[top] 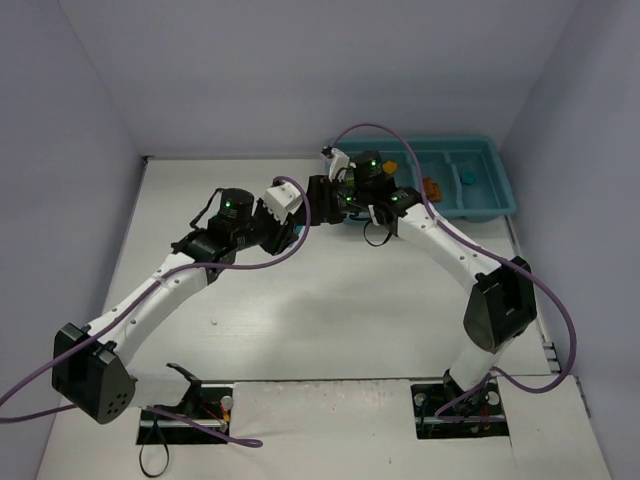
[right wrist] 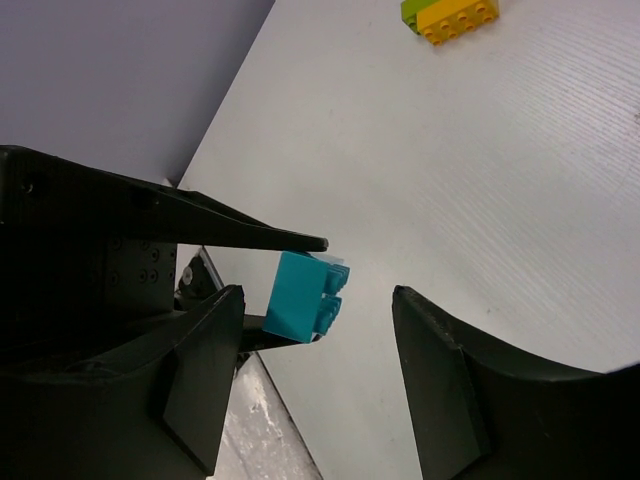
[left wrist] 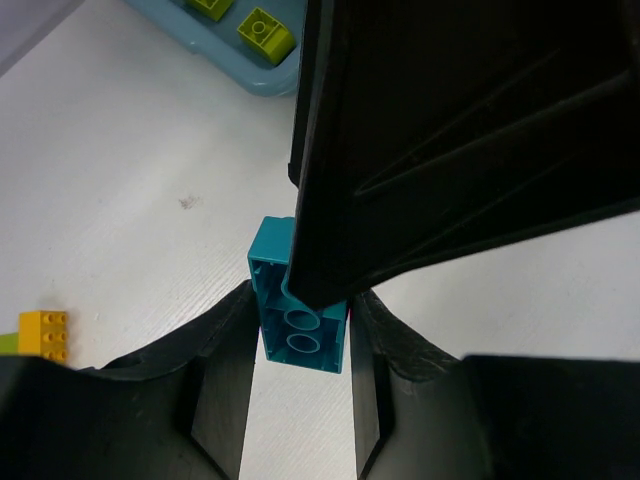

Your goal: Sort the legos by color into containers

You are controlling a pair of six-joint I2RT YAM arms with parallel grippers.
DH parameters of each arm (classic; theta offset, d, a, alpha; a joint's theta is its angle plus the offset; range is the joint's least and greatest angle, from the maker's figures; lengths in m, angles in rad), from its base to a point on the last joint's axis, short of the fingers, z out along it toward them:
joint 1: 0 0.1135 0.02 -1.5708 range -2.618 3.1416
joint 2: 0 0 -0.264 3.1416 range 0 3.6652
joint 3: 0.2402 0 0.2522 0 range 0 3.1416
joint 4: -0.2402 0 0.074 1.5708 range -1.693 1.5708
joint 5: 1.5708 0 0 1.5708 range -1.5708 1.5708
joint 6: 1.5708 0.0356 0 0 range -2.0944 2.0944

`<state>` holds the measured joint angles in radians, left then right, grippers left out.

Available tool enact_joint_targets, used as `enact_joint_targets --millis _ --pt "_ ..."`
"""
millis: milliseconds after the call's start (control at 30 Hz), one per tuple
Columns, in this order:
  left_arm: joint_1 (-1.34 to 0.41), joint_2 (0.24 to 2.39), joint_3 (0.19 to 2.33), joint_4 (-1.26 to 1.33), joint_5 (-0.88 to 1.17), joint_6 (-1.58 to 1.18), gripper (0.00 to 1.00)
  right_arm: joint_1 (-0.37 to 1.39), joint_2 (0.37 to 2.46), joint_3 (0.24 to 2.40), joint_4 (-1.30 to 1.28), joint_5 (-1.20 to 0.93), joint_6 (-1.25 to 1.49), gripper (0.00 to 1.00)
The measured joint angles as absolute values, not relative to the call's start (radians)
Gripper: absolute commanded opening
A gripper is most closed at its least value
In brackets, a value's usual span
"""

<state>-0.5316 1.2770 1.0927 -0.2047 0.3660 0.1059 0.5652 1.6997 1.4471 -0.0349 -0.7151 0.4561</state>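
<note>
Over the far middle of the table [top: 330, 300], just left of the teal tray [top: 485, 210], a cyan lego [left wrist: 300, 335] is clamped between the fingers [left wrist: 225, 385] of the left gripper [left wrist: 302, 300], gripped by two opposite sides with its hollow underside turned toward the left wrist camera. The right gripper [right wrist: 318, 300] is set close against the left one, its fingers [right wrist: 440, 385] spread apart with the cyan lego in the gap between them; one finger is seen just beside the brick and the other well apart from it, and whether either touches it cannot be told. On the table a yellow lego [right wrist: 458, 20] joined to a green piece [right wrist: 412, 8] is seen lying apart from both grippers. Two green legos [left wrist: 262, 32] are seen in the end compartment of the tray nearest the grippers, and an orange lego [top: 432, 187] and a second cyan brick [top: 467, 177] lie further right in it
</note>
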Motion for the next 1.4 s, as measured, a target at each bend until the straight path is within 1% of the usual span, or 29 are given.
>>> enact_joint_targets --millis 100,200,300,400,433,467,500,567,667,700,733,767,800,867,900,1067,1233,1400 --pt "-0.535 1.288 1.097 -0.206 0.364 0.108 0.07 0.573 1.700 1.447 -0.035 -0.715 0.456 0.57" --pt "-0.536 1.302 1.109 -0.208 0.365 0.112 0.07 0.581 1.700 1.447 -0.035 -0.715 0.453 0.51" --pt "-0.536 1.304 1.110 -0.210 0.365 0.113 0.07 0.584 1.700 1.446 -0.034 -0.718 0.450 0.43" --pt "-0.536 1.304 1.111 -0.213 0.365 0.112 0.07 0.584 1.700 1.436 -0.035 -0.722 0.444 0.26" --pt "-0.536 1.304 1.113 -0.217 0.365 0.113 0.07 0.584 1.700 1.433 -0.036 -0.719 0.442 0.14" --pt "-0.536 1.304 1.113 -0.221 0.363 0.114 0.07 0.583 1.700 1.432 -0.040 -0.716 0.442 0.08" --pt "-0.536 1.305 1.115 -0.224 0.364 0.114 0.07 0.583 1.700 1.432 -0.044 -0.710 0.443 0.00" --pt "-0.536 1.306 1.116 -0.229 0.363 0.116 0.07 0.583 1.700 1.432 -0.048 -0.710 0.442 0.00" --pt "-0.537 1.306 1.116 -0.233 0.364 0.116 0.16 0.583 1.700 1.432 -0.055 -0.711 0.436 0.00" --pt "-0.537 1.306 1.116 -0.234 0.364 0.116 0.26 0.583 1.700 1.432 -0.057 -0.710 0.432 0.00" --pt "-0.538 1.307 1.116 -0.235 0.364 0.116 0.48 0.583 1.700 1.433 -0.060 -0.709 0.426 0.00" --pt "-0.538 1.308 1.116 -0.234 0.364 0.118 0.60 0.582 1.700 1.433 -0.064 -0.707 0.420 0.00" --pt "-0.540 1.308 1.116 -0.233 0.360 0.117 0.68 0.579 1.700 1.433 -0.073 -0.701 0.412 0.00" --pt "-0.540 1.308 1.116 -0.227 0.348 0.105 0.79 0.566 1.700 1.433 -0.091 -0.689 0.398 0.00" --pt "-0.540 1.308 1.116 -0.226 0.340 0.100 0.83 0.552 1.700 1.433 -0.097 -0.681 0.391 0.00" --pt "-0.539 1.306 1.115 -0.223 0.307 0.060 0.83 0.414 1.700 1.433 -0.105 -0.562 0.360 0.00" --pt "-0.531 1.269 1.061 -0.206 0.280 -0.023 0.83 0.193 1.700 1.442 -0.110 -0.369 0.338 0.00" --pt "-0.505 1.200 0.968 -0.197 0.229 -0.105 0.83 -0.028 1.709 1.495 -0.083 -0.158 0.331 0.00"
